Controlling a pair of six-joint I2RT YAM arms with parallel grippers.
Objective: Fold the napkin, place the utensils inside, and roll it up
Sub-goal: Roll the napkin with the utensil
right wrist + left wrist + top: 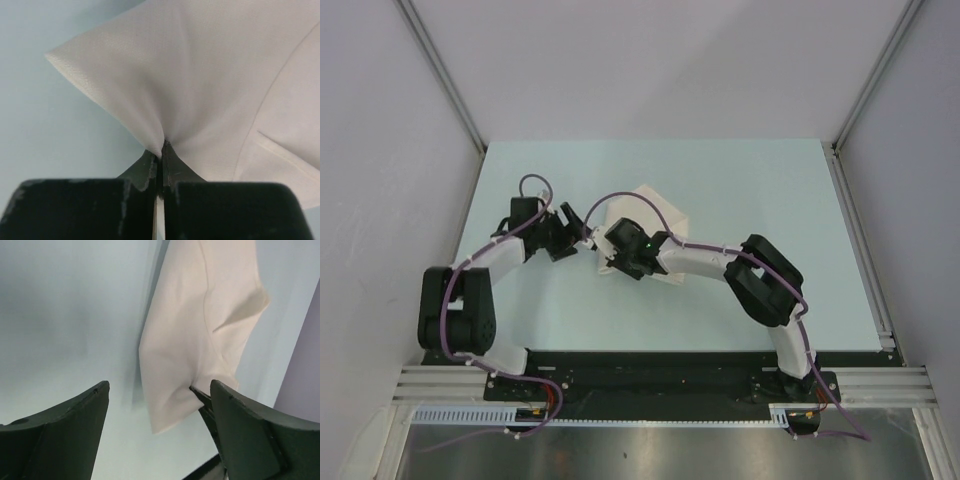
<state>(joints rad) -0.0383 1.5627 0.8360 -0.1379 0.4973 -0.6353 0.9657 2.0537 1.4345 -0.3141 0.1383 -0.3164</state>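
Observation:
The white napkin (pixel 656 208) lies bunched near the middle of the pale table, with one part lifted. My right gripper (pixel 607 250) is shut on a pinched fold of the napkin (pixel 210 75), and its fingertips (pixel 161 150) meet on the cloth. My left gripper (pixel 576 232) is open and empty just left of it. In the left wrist view the napkin (pixel 200 330) has a loose corner between the left gripper's (pixel 159 386) fingers without touching them, and the right gripper's dark fingers (pixel 201 399) pinch the cloth. The knife is not in view.
The pale blue table (pixel 740 300) is bounded by grey walls on the left, back and right. A metal rail (pixel 865 250) runs along the right edge. The arm bases stand on a black bar (pixel 650 375) at the near edge.

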